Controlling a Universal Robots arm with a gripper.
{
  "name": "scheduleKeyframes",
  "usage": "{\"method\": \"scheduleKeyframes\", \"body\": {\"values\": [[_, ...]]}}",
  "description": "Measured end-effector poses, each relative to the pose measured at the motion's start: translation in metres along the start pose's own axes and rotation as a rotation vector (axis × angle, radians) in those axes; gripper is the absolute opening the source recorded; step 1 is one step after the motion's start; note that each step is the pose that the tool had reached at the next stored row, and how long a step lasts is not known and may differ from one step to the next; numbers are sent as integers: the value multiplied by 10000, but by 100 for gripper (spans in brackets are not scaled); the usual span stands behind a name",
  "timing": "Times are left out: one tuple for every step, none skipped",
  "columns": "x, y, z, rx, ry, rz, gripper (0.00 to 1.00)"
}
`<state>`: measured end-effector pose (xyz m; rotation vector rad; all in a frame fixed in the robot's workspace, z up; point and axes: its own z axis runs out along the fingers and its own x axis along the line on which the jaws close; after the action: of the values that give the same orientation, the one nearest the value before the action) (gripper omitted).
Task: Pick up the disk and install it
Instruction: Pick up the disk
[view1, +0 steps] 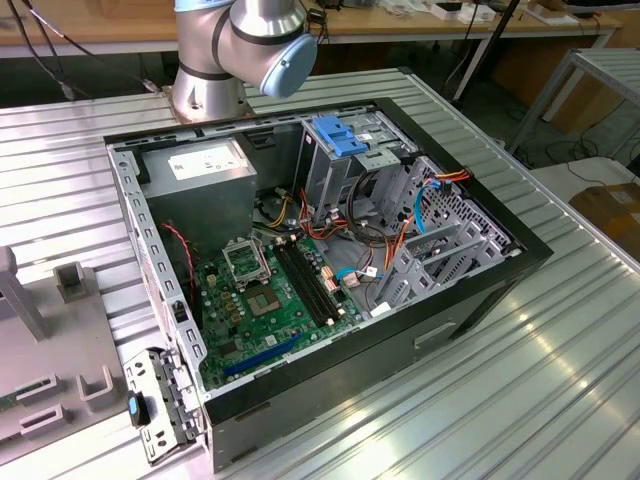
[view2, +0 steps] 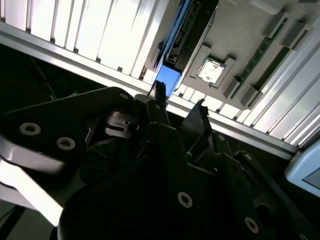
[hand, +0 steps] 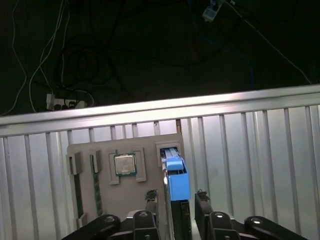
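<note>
Gripper (hand: 176, 196) open, its two black fingers (hand: 152, 199) set narrowly apart, one either side of the disk (hand: 178, 182); a thin gap shows on each side, no firm contact visible. Same straddle in the second wrist view: gripper (view2: 180, 97), with the disk's blue end (view2: 167, 80) just past the fingertips. Disk stands on edge in a slot of a grey fixture plate (hand: 145, 145). It is seen edge-on: thin silver metal side, bright blue plastic frame capping the near end, a blue strip running along the length. Label face not readable from here. Just beside the disk, on the same plate, a square processor chip (hand: 124, 164) lies flat in its own recess. Plate lies on the ribbed metal tabletop (hand: 250, 150), close to one edge, with dark floor and cables beyond. Exterior view: arm base (view1: 240, 50) at the tabletop's far edge, and an open computer case (view1: 420, 330) mid-table with green motherboard (view1: 270, 290), grey power-supply box (view1: 195, 165) and blue-handled drive cage (view1: 345, 135).
</note>
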<state>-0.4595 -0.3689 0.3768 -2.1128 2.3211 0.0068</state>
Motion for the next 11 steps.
{"method": "scheduleKeyframes", "body": {"values": [[0,0,12,-1,1,-48,47],[0,0,46,-2,1,-147,47],[0,0,68,-2,1,-194,54],[1,0,85,-1,0,-230,54],[1,0,127,3,0,-295,54],[1,0,156,8,0,-328,54],[1,0,178,25,-1,-334,54],[1,0,218,57,-4,-341,54],[2,0,267,73,-5,-355,55],[2,0,300,78,-6,-378,67],[2,0,317,81,-7,-397,67]]}}
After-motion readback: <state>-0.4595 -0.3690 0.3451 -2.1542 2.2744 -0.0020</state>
